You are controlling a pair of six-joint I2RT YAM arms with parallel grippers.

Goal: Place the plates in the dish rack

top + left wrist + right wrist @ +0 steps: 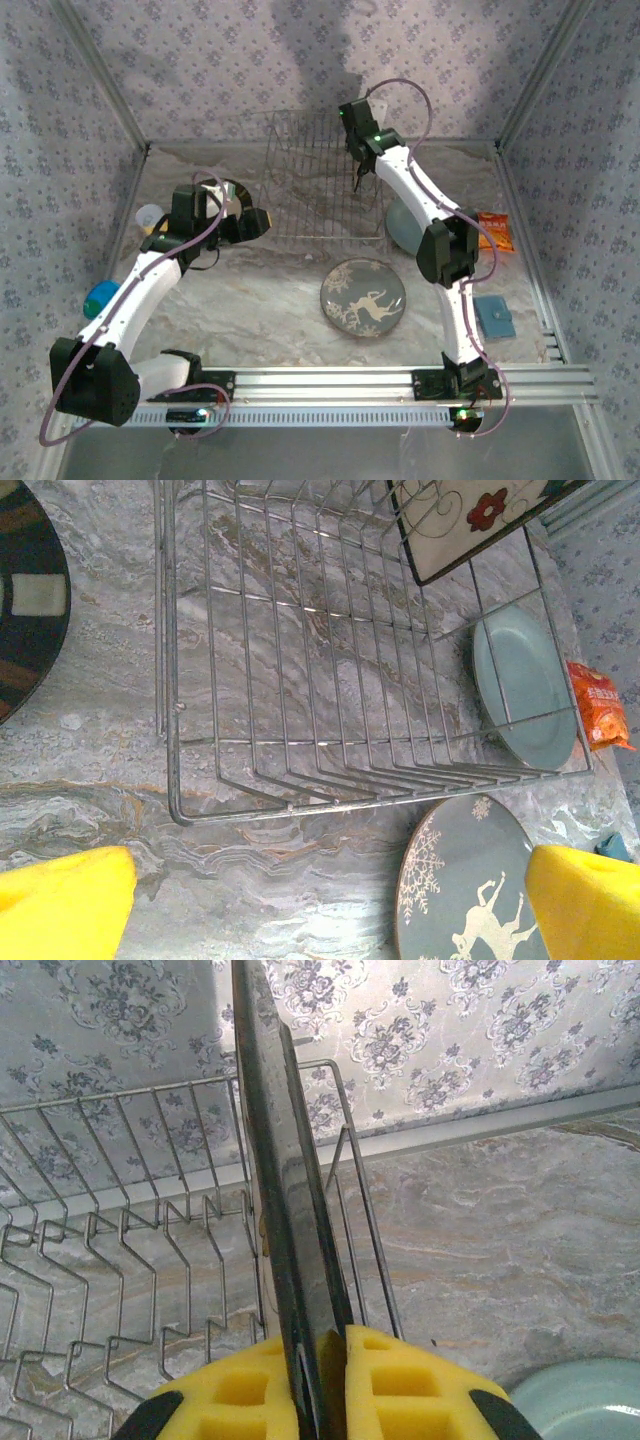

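The right gripper [318, 1365] was clenched on the square cream plate with the red flower pattern [455, 520]. Its yellow pads [400, 1380] pinched the rim while the plate stood upright and edge-on at the right end of the rectangular silver wire dish rack [300, 195], just inside the rack's end wall. Whether the plate's lower edge already sat on the rack's base wires could not be told.

The step in hand looked like seating this plate. To do it well, the right arm [420, 195] would likely need to keep the plate vertical and in line with the gap between two tines. It would then lower the plate until the base wires took its weight, and only then let go. Releasing a tilted plate might let it fall against the end wall or slip between the wires.

The left gripper [255, 222] hung released, jaws wide apart, near the rack's left front corner, holding nothing.

Counted, there were four plates: one in the rack and three lying flat on the marble-patterned table [260, 300] outside it.
- The round greyish plate with a white deer design [363, 297] lay in front of the rack.
- The plain round pale grey-blue plate [525, 685] lay just beside the rack's right side.
- The round dark-brown-rimmed plate [25, 610] lay left of the rack.

There was one rack, and one orange snack packet [495, 232] lay further right of the rack, past the grey-blue plate. By that count the task seemed about a quarter done.
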